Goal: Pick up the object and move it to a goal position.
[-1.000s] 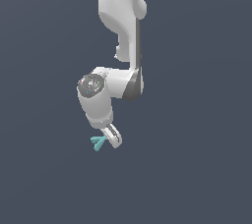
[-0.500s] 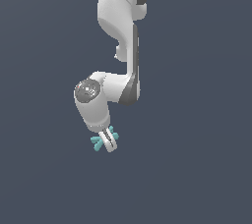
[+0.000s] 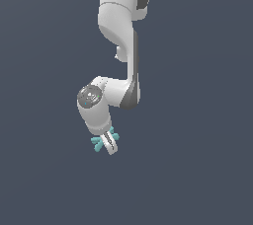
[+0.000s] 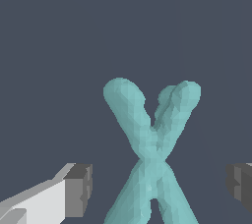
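The fingers (image 4: 78, 191) stand wide apart in the wrist view, one dark pad on each side of the frame's lower part, and neither pad touches anything there. A clear gap of bare surface shows between each pad and the teal piece. The gripper (image 4: 160, 188) is thus spread around the object, not closed on it.

The object (image 4: 152, 149) is an X of two thin rounded bars, teal all over. In the wrist view it sits between the two pads, slightly nearer the white-backed one than the far one. The crossing of the bars lies roughly level with the pads, and two rounded ends reach away from the camera, spreading apart as they go. The other two ends run out of frame toward the camera. One bar looks slightly thicker or doubled at its far tip; the render is too coarse to say more. No single long axis stands out, since the bars look about equal in length.

In the exterior view the arm (image 3: 121, 46) hangs down from the top, bends at a round joint, and ends at the gripper (image 3: 109, 145) low in the frame. The object (image 3: 98, 142) shows as small teal tips poking out on both sides of the white fingers (image 3: 111, 146), so it lies across them. The dark ground (image 3: 197, 169) is plain and uniform.
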Robot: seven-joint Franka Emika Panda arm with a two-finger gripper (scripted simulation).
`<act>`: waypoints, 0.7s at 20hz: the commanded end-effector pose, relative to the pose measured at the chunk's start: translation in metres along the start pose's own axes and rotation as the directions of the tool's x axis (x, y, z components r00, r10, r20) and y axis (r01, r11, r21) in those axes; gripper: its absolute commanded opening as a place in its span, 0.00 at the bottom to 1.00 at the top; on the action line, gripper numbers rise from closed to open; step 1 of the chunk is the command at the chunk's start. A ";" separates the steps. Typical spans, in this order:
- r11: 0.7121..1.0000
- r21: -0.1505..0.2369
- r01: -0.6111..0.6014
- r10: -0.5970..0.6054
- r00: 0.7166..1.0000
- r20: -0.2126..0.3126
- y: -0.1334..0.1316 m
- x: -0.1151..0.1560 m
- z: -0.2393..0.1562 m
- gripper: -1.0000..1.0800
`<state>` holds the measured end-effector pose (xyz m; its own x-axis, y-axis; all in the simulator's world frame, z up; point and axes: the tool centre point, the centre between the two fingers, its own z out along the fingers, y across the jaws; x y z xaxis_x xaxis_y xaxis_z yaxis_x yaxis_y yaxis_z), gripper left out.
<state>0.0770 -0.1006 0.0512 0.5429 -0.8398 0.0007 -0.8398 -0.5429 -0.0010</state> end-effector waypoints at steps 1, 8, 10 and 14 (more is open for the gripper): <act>1.000 -0.001 -0.002 0.002 1.000 0.001 0.001 0.000 0.014 0.96; 1.000 -0.001 -0.003 0.003 1.000 0.001 0.000 0.000 0.029 0.96; 1.000 -0.001 -0.003 0.003 1.000 0.001 0.000 0.001 0.028 0.00; 1.000 -0.001 -0.003 0.003 1.000 0.001 0.000 0.001 0.028 0.00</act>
<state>0.0772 -0.1010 0.0228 0.5403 -0.8415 -0.0002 -0.8415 -0.5403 -0.0002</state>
